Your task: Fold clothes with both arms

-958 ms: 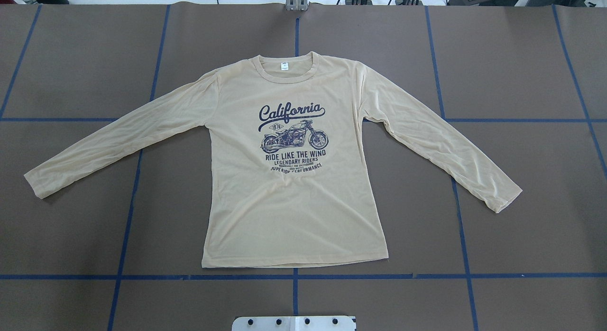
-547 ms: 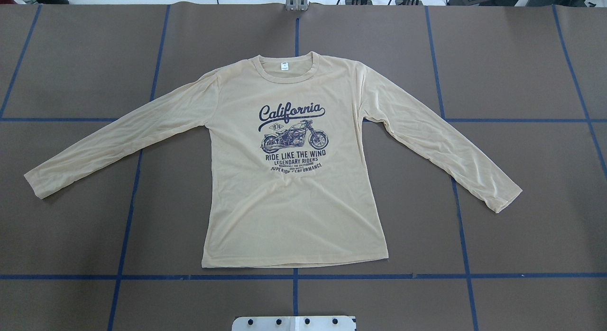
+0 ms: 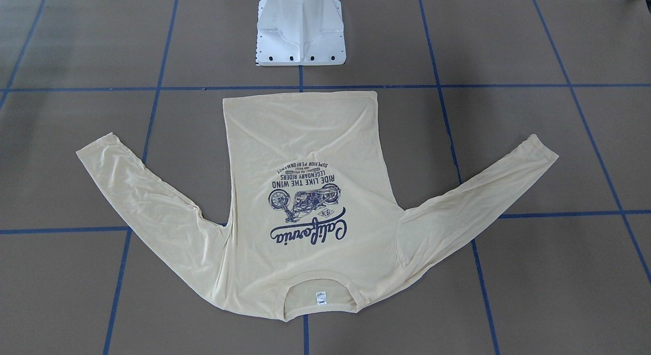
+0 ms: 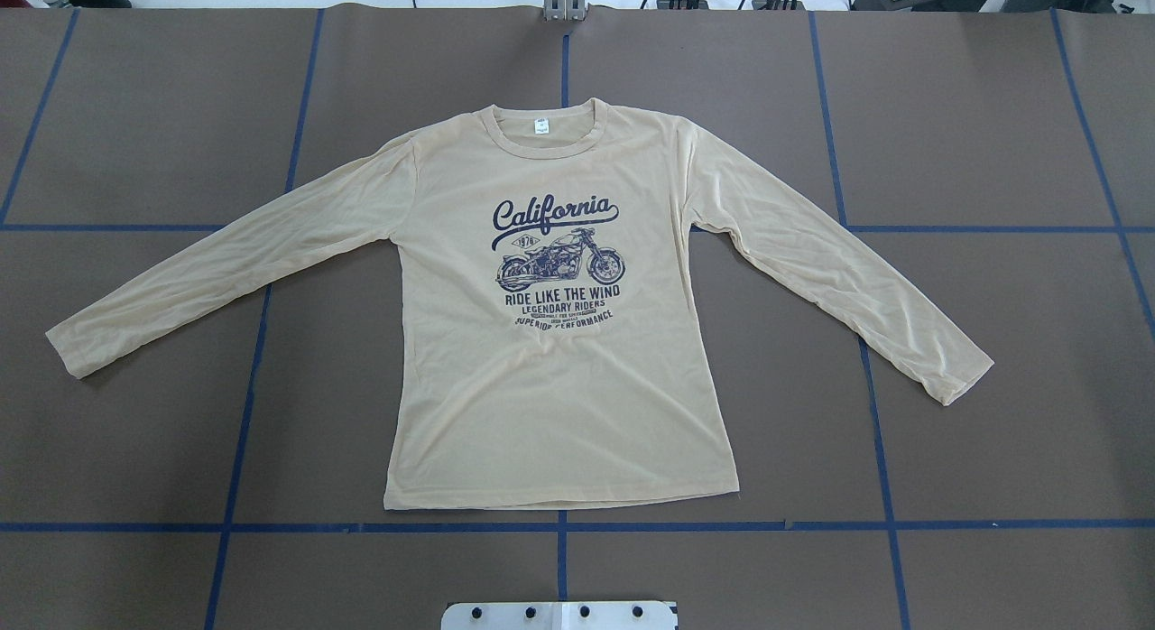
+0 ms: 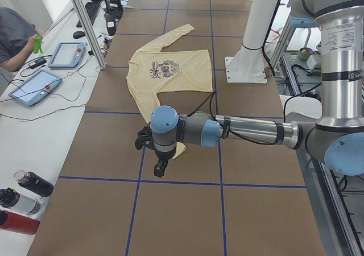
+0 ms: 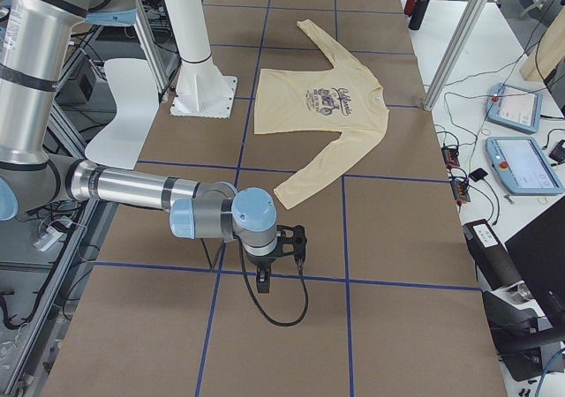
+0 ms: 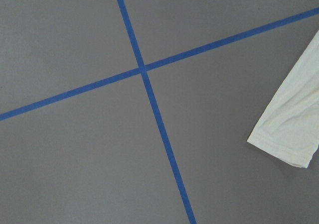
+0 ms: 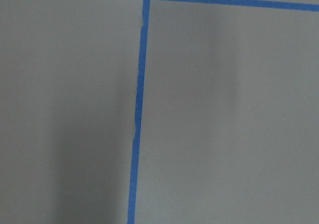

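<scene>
The cream shirt [image 4: 559,404] lies flat on the counter [image 4: 993,431], print up, sleeves spread. The left arm [image 5: 250,132] and right arm [image 6: 132,187] hang near its cuffs.

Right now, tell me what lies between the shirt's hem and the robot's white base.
Between the shirt hem and the white base: only bare brown table, crossed by a blue tape line. The front-facing view shows it.

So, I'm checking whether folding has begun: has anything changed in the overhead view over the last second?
Nothing has visibly changed. The shirt lies flat, print up, both sleeves spread, in the same place as before, and nothing touches it.
</scene>
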`<move>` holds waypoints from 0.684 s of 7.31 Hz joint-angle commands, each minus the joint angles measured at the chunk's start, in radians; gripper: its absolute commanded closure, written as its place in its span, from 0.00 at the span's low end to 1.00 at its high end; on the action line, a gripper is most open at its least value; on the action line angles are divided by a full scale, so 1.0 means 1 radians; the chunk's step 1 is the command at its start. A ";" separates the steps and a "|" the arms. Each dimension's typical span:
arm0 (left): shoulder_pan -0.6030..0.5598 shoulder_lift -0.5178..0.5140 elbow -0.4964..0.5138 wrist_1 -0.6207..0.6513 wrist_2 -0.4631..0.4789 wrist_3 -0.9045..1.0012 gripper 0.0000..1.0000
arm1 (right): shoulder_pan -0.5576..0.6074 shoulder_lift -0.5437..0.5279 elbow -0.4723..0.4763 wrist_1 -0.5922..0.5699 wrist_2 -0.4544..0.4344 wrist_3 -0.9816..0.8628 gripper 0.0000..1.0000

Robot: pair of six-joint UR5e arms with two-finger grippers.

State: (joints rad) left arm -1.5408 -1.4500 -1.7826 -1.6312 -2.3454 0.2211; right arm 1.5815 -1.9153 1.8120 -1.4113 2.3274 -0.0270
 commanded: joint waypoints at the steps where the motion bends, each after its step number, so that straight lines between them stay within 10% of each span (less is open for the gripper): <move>1: -0.001 -0.024 -0.026 -0.054 0.073 -0.003 0.00 | -0.002 0.002 0.016 0.005 0.010 0.006 0.00; 5: 0.001 -0.176 -0.023 -0.229 0.112 -0.164 0.00 | 0.000 0.062 0.027 0.287 0.024 0.022 0.00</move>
State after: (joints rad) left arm -1.5404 -1.5843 -1.8080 -1.7740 -2.2416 0.0846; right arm 1.5809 -1.8688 1.8447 -1.1876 2.3470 -0.0073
